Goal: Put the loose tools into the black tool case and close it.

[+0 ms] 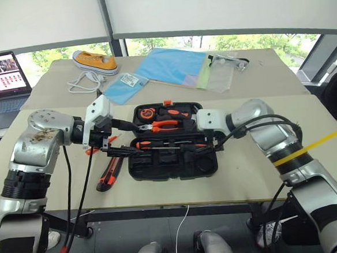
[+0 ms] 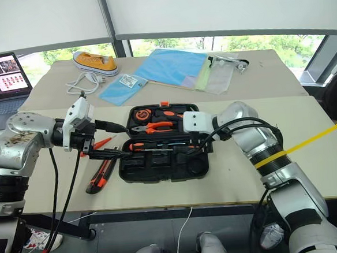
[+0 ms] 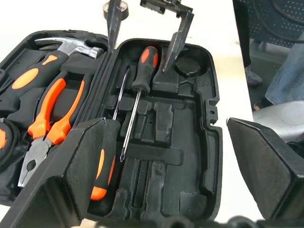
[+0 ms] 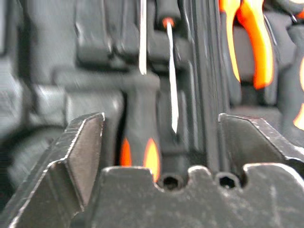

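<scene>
The black tool case (image 1: pixel 228 157) lies open at the middle of the near table. Its far half holds pliers (image 1: pixel 165 125), a hammer (image 3: pixel 71 46) and a tape measure (image 1: pixel 145 113). Two orange-and-black screwdrivers (image 3: pixel 145 61) (image 3: pixel 102 166) lie in the near half. My right gripper (image 1: pixel 194 149) hangs open over one screwdriver's handle (image 4: pixel 137 118), its fingers clear of it on both sides. At the case's left side my left gripper (image 1: pixel 123 138) is open and holds nothing. The utility knife (image 1: pixel 109 172) lies on the table left of the case. A thin orange tool (image 1: pixel 94 149) lies partly hidden under the left gripper. A small dark tape roll (image 3: pixel 116 7) sits to the right of the case.
The far table carries an orange shoe (image 1: pixel 94 60), a white cable (image 1: pixel 84 83), blue sheets (image 1: pixel 170 65) and clear glasses (image 1: pixel 227 60). An open laptop (image 1: pixel 3 80) stands at the far left. A yellow strip (image 1: pixel 320 142) crosses my right forearm.
</scene>
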### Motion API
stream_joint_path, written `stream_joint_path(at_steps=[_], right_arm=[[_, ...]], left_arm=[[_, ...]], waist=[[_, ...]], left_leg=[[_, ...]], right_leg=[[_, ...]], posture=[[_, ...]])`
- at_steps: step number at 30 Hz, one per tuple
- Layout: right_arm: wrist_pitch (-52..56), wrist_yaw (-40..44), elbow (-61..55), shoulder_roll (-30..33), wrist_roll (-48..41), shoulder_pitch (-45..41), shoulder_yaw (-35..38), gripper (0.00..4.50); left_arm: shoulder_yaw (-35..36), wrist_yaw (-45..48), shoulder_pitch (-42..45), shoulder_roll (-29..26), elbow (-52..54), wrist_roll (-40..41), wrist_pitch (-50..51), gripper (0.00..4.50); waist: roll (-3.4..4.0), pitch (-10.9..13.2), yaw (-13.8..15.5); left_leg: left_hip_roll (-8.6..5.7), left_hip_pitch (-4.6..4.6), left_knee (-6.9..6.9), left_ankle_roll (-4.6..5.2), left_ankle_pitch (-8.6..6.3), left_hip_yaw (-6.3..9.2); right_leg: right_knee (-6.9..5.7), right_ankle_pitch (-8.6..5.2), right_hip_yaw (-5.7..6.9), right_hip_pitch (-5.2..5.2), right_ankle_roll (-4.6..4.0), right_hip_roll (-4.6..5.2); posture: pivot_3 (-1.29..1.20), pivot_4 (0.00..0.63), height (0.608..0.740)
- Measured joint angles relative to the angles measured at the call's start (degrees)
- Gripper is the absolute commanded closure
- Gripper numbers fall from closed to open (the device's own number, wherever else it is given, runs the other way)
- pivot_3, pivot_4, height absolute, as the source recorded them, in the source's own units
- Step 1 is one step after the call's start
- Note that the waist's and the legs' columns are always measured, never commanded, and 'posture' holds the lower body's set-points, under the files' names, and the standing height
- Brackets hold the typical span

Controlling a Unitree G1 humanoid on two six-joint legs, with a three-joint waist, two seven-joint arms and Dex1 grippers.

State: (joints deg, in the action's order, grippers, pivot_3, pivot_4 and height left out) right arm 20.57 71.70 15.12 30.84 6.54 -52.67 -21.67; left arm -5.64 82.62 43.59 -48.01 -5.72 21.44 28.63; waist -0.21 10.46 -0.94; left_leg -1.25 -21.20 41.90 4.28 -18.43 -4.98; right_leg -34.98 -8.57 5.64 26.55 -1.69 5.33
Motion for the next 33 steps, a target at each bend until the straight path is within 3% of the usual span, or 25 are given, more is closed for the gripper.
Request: stream_joint_path(at_steps=[8, 24, 29, 33], right_arm=[[1.1, -2.2, 1.7, -1.9, 0.0, 0.1, -0.2, 4.49], [-8.7, -4.9, 2.5, -1.8, 5.9, 1.5, -4.4, 4.49], [-4.3, -6.1, 1.4, -4.0, 2.4, 3.5, -0.1, 4.49], [11.8, -5.7, -10.5, -5.4, -9.3, 6.7, 8.5, 3.37]], left_arm=[[0.0, -0.4, 0.0, 0.0, 0.0, -0.4, 0.0, 0.14], [0.0, -1.1, -0.5, 0.5, -0.1, -1.1, -1.0, 0.14], [0.5, -2.7, -3.1, 0.4, 0.5, -1.1, -0.8, 0.14], [5.3, -8.1, -9.7, -0.2, 3.7, -0.8, 1.7, 0.07]], waist=[[0.0, 0.0, 0.1], [-0.34, -0.2, -0.1], [-0.36, -0.2, -0.2], [-0.34, -0.2, -0.3]], left_leg=[[-0.04, 0.0, -0.01, 0.0, 0.0, 0.0], [0.02, 0.47, -0.01, -0.02, -0.01, -0.02], [0.11, 0.5, -0.01, -0.11, 0.05, -0.04], [0.17, -0.08, -0.01, -0.11, 0.06, -0.03]], right_leg=[[-0.01, 0.0, 0.01, 0.0, 0.0, -0.02], [-0.01, -0.24, -0.07, -0.36, 0.29, 0.01], [-0.07, -0.23, -0.17, -0.31, 0.21, 0.05], [-0.23, 0.02, -0.16, 0.38, -0.29, 0.04]], posture=[[0.0, 0.15, 0.718], [0.0, 0.15, 0.718], [0.0, 0.15, 0.718], [0.0, 0.15, 0.718]])
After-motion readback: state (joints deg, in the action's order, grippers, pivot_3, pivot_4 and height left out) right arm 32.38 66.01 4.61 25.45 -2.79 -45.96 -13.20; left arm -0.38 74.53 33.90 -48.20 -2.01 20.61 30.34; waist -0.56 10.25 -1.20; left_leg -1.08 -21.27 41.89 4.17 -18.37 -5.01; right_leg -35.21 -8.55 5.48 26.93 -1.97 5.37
